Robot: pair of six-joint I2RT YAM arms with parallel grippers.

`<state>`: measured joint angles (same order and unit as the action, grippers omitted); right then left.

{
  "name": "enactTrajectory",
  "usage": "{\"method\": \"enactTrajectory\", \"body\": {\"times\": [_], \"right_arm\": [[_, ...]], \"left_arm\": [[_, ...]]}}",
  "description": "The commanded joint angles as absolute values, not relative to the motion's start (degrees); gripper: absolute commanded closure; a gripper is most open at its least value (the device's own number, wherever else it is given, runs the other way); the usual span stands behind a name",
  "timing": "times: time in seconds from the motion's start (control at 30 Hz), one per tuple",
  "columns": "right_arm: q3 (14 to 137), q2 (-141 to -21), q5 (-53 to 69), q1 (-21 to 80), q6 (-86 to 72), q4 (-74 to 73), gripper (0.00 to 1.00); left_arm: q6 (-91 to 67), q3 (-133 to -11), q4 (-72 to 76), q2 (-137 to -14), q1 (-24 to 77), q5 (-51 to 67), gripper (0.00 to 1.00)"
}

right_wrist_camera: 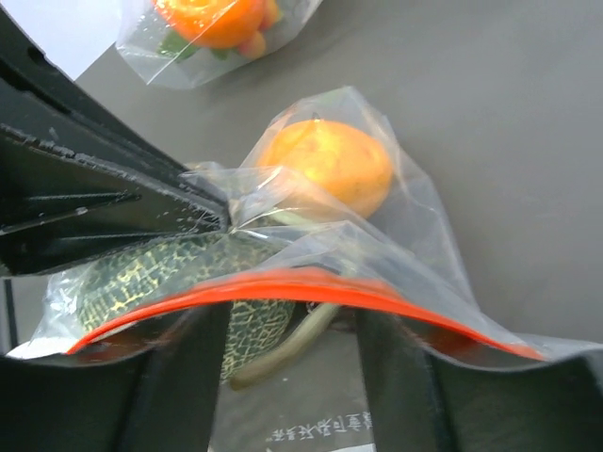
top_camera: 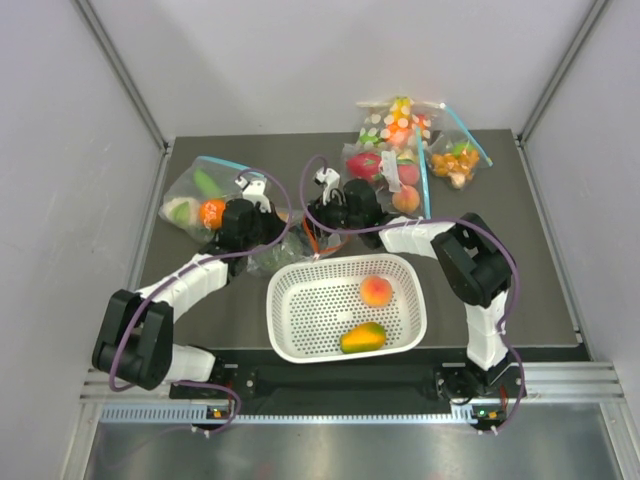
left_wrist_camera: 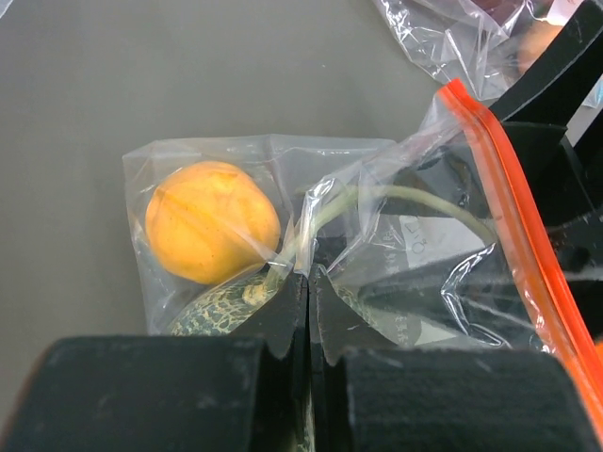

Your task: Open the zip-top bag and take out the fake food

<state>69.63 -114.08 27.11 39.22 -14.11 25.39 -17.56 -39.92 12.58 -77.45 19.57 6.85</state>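
Observation:
The zip-top bag [top_camera: 290, 240] lies between both grippers, just behind the basket. My left gripper [left_wrist_camera: 309, 275] is shut on a fold of its clear plastic [left_wrist_camera: 311, 202], right over the netted green melon [left_wrist_camera: 212, 306] and beside the small orange [left_wrist_camera: 212, 221]. My right gripper [right_wrist_camera: 292, 320] stands open at the bag's mouth, its fingers [right_wrist_camera: 184, 377] under the red-orange zip strip [right_wrist_camera: 311, 285]. The melon [right_wrist_camera: 170, 268] and its stem reach into the gap between them. The orange [right_wrist_camera: 330, 160] lies deeper in the bag. A peach [top_camera: 376, 290] and a mango [top_camera: 363, 337] lie in the basket.
The white perforated basket [top_camera: 278, 320] stands at the near middle, close in front of both grippers. One clear bag of toy food with a blue zip [top_camera: 195, 200] lies at the back left, and others [top_camera: 400, 150] at the back right. Grey walls close in both sides.

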Motion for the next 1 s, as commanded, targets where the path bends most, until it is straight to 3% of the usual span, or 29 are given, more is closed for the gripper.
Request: {"method": "enactTrajectory", "body": {"times": [0.0, 0.27, 0.37, 0.4, 0.43, 0.7, 0.87, 0.97], "right_arm": [[69.7, -115.0, 25.9, 39.8, -12.0, 30.8, 0.48], [69.5, -115.7, 21.8, 39.8, -12.4, 33.8, 0.63], [68.7, -115.5, 20.9, 39.8, -13.2, 35.2, 0.85], [68.2, -115.1, 20.6, 39.7, -13.3, 35.4, 0.97], [67.9, -115.0, 20.1, 39.7, -13.2, 35.8, 1.0], [63.5, -112.0, 17.3, 39.7, -11.9, 36.6, 1.0], [61.0, -109.3, 15.6, 39.7, -11.3, 36.2, 1.0], [59.2, -107.1, 14.2, 39.7, -11.3, 35.9, 1.0]], "left_arm": [[-16.7, -39.0, 13.2, -75.7, 20.0, 9.9, 1.0], [-16.1, -38.6, 12.7, -75.0, 19.9, 10.9, 1.0], [-16.0, -38.5, 12.6, -74.9, 20.0, 10.9, 1.0], [-16.1, -38.5, 12.5, -74.9, 20.0, 10.7, 1.0], [-16.2, -38.5, 12.5, -74.9, 20.0, 10.1, 1.0], [-16.3, -38.8, 10.9, -73.3, 19.8, 5.9, 0.92], [-17.5, -38.1, 11.3, -71.5, 19.1, 5.7, 0.68], [-17.8, -38.1, 11.5, -71.4, 18.7, 5.9, 0.6]]}}
